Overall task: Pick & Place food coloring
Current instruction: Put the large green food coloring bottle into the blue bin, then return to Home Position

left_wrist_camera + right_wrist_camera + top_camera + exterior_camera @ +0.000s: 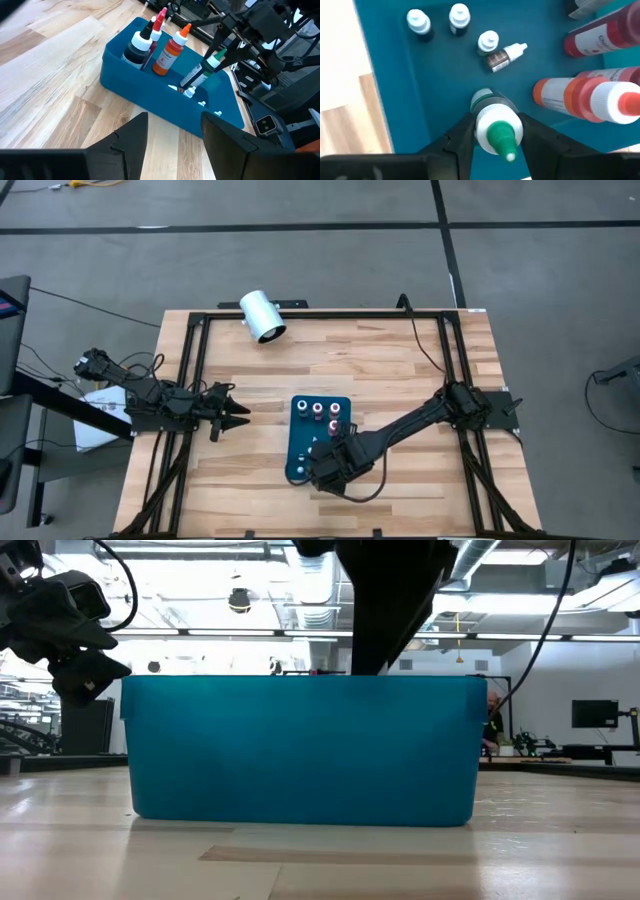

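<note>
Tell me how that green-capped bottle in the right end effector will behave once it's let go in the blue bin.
The green-capped bottle is tall, narrow and tilted, so it will probably tip. Its round body would likely roll toward the small bottle lying on its side. It looks like smooth plastic, possibly slippery between the right end effector fingers.

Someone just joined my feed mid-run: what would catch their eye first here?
The right gripper clamps a green-tipped bottle low over the blue bin at the table's middle. Upright red and orange bottles crowd one end of the bin. The left gripper waits open at the table's left.
</note>
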